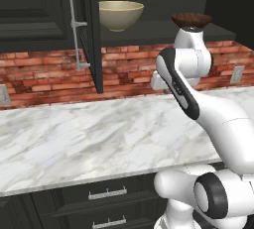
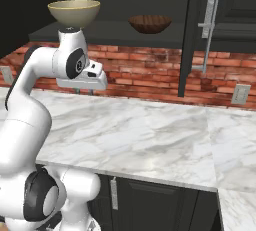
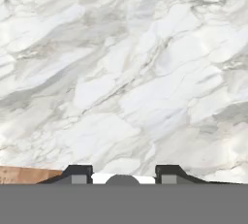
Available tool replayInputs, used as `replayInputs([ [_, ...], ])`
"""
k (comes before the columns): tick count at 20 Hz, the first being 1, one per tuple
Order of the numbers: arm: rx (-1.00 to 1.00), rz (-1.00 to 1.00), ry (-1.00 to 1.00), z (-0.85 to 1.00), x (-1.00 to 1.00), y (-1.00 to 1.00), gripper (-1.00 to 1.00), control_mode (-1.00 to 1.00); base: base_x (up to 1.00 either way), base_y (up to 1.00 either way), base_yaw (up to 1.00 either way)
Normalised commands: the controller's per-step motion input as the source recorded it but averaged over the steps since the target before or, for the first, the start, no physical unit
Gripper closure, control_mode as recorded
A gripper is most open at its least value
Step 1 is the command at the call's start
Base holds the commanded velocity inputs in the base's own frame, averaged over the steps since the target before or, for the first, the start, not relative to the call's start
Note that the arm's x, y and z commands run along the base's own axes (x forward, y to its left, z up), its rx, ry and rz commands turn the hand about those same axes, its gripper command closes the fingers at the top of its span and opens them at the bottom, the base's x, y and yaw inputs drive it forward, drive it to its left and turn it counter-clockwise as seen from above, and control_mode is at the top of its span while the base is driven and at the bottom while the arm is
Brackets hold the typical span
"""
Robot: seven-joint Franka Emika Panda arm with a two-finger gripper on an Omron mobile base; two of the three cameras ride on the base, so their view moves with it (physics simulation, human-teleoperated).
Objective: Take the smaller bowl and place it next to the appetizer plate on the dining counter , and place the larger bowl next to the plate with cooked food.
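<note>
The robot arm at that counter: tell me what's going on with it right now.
Nothing is being handled yet. The gripper hangs over the marble wall counter with its jaws apart and nothing between them. The larger bowl and the smaller bowl both sit side by side, apart, on the shelf of the open upper cabinet, above the brick backsplash. The cabinet door stands open. Neither bowl has been picked up.

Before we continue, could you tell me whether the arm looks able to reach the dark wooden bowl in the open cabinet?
Probably yes: the smaller bowl sits on an open shelf with the cabinet door swung aside, and the gripper holds nothing.
</note>
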Motion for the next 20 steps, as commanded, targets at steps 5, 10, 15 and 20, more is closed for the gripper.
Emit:
replayInputs([
  [5,0.02,0.02,-0.01,-0.01,-0.40,0.13,-1.00,-1.00,0.00,0.00,0.00],
  [10,0.13,-0.23,-0.09,0.04,-0.58,0.33,-1.00,-1.00,0.00,0.00,0.00],
  [15,0.10,-0.33,-0.20,0.42,-0.11,0.32,-1.00,-1.00,0.00,0.00,0.00],
  [20,0.16,-0.15,-0.09,0.90,0.00,0.05,-1.00,-1.00,0.00,0.00,0.00],
])
